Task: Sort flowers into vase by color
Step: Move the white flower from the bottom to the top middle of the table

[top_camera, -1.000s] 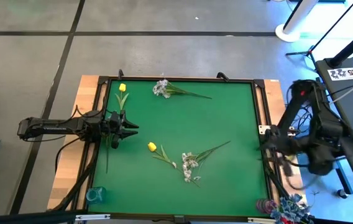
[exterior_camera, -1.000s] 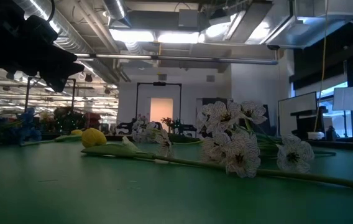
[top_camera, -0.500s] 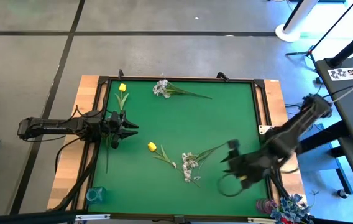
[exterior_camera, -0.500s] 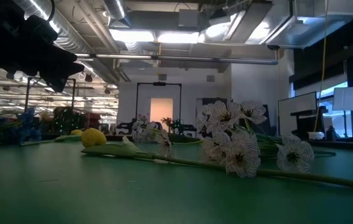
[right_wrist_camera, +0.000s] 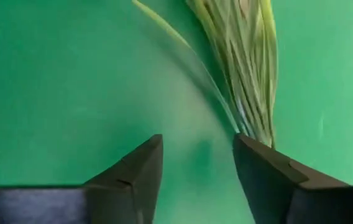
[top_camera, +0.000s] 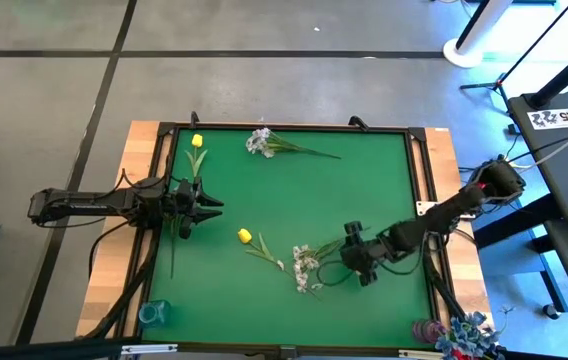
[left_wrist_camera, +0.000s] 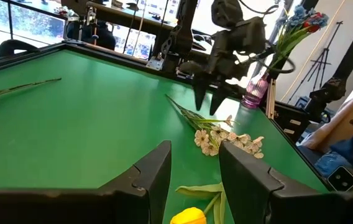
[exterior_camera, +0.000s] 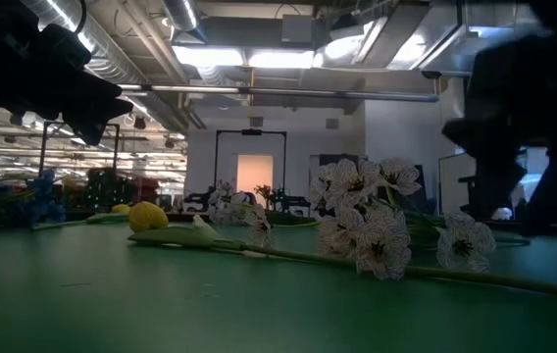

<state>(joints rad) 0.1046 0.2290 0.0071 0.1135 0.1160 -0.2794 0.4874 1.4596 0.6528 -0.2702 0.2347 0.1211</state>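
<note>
No legible text – no labels, brands, nos.

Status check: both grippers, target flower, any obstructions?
Right gripper open, over the white spray's stem end. Left gripper open, parked at table's left edge. Yellow tulip beside spray, nothing blocking.

Matt green cloth covering the counter (top_camera: 294,190), pale wood showing at its edges, dark matt plastic gripper fingers (right_wrist_camera: 133,177)

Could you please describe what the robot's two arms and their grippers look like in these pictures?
Both arms are dark, nearly black, built of slim jointed segments with black cables trailing along them. The left gripper and right gripper each end in two matte black fingers, broad and angular at the base and tapering toward the tips. No markings show.
</note>
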